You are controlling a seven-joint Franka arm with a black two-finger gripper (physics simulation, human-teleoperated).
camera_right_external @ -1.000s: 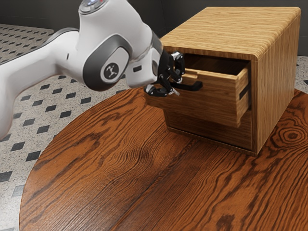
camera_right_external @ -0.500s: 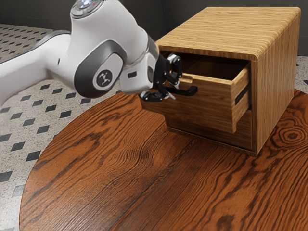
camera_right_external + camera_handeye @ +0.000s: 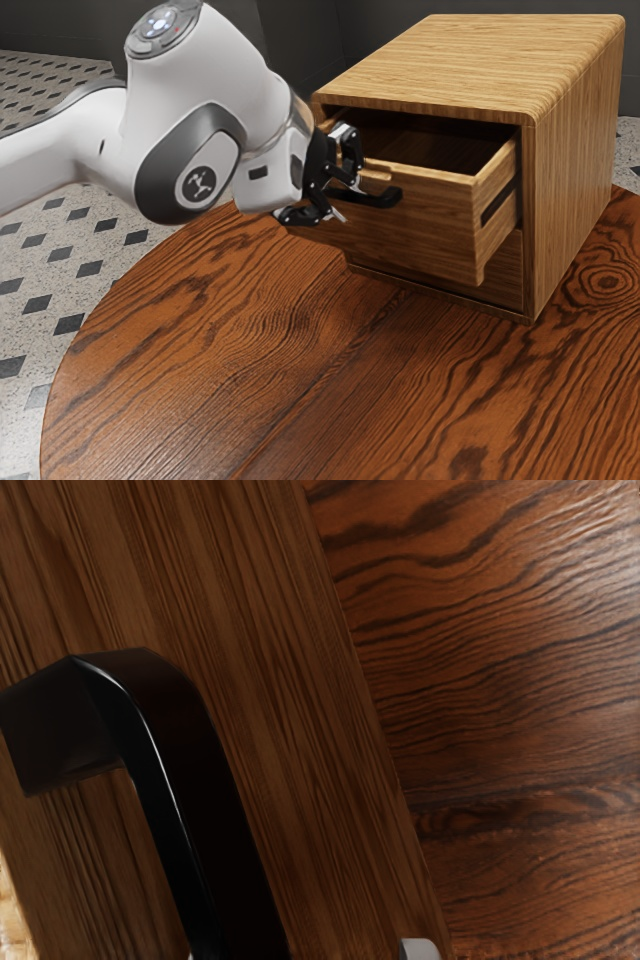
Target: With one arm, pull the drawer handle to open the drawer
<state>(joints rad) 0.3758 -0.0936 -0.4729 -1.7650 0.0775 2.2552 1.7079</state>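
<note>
Your claw (image 3: 332, 185) is open around the black handle (image 3: 382, 196), with a finger on either side of the bar. The handle sits on the front of the top drawer (image 3: 440, 215), which stands partly out of the wooden cabinet (image 3: 575, 150) at the far side of the round dark surface (image 3: 300, 380). Your white arm (image 3: 190, 130) reaches in from the exterior view's left, above the tiled floor (image 3: 60, 250).

Black handle (image 3: 170, 780) close up: 1 blocky end sits on the drawer front (image 3: 300, 680), then the bar bends and runs on toward the hand. The drawer front is light, straight-grained wood. Beside its edge lies the darker, wavy-grained table (image 3: 500, 680). 1 small pale grey piece (image 3: 420, 948) at that edge, can't identify it.
</note>
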